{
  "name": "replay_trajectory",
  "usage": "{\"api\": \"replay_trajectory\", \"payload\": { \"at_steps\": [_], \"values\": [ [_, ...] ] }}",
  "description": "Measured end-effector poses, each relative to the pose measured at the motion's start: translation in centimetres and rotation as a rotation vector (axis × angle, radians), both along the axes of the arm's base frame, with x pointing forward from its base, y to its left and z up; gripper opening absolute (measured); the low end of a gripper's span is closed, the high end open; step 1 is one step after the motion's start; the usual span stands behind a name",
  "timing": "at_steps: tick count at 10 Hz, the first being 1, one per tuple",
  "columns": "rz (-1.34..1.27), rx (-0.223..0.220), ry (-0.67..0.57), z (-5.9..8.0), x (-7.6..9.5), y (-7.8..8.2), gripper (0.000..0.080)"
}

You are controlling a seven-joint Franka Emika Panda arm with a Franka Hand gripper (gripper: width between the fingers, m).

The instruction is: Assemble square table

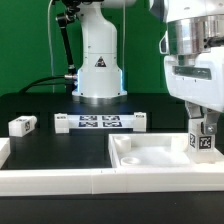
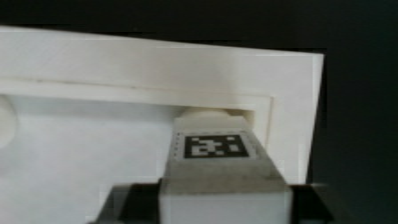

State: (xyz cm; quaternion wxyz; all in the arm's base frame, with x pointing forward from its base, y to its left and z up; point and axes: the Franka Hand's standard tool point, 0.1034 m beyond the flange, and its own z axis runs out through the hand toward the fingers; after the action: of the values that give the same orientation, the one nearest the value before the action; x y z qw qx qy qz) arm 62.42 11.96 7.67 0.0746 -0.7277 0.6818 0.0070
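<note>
Nearest the camera in the exterior view, the wall runs along the front of the tabletop. The tabletop lies rim-up, seemingly butted against the wall. That looks helpful, because a thin plastic slab like this is probably light and would skid under a sideways push if nothing braced it.

Over the tabletop's corner on the exterior view's right, the gripper is clamped on a leg. Its fingers press on two opposite flat faces, and the tag faces outward. The wrist view shows the leg's far end down at the inside corner of the rim. Whether it touches the slab there I cannot tell.

The leg appears to be a short, stiff, hollow-looking block, light, with smooth faces that could slip or twist under a loose pinch. The present hold looks right: across the flat sides and on the end away from the tabletop, so the mating end is free. Any turning or pressing should stay square to the slab, or the leg may cock in its seat.

Beyond the tabletop, well off toward the exterior view's left, a loose leg lies on the black table. It would take the same grip across its long faces. Behind the tabletop lies the marker board.
</note>
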Motion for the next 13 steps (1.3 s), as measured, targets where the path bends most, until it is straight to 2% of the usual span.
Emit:
{"api": "replay_trajectory", "payload": {
  "at_steps": [5, 6, 7, 8, 9, 10, 13],
  "values": [
    [-0.260, 0.043, 0.030, -0.02, 0.05, 0.09, 0.0291],
    [-0.245, 0.041, 0.028, -0.02, 0.05, 0.09, 0.0291],
    [-0.223, 0.039, 0.026, -0.03, 0.03, 0.11, 0.0372],
    [-0.119, 0.030, 0.022, -0.05, -0.06, 0.03, 0.0372],
    [-0.052, 0.024, 0.014, -0.05, -0.04, -0.01, 0.0560],
    [0.024, 0.017, 0.004, -0.07, -0.05, 0.00, 0.0622],
    [0.283, -0.008, -0.027, -0.08, -0.07, -0.02, 0.0648]
  ]
}}
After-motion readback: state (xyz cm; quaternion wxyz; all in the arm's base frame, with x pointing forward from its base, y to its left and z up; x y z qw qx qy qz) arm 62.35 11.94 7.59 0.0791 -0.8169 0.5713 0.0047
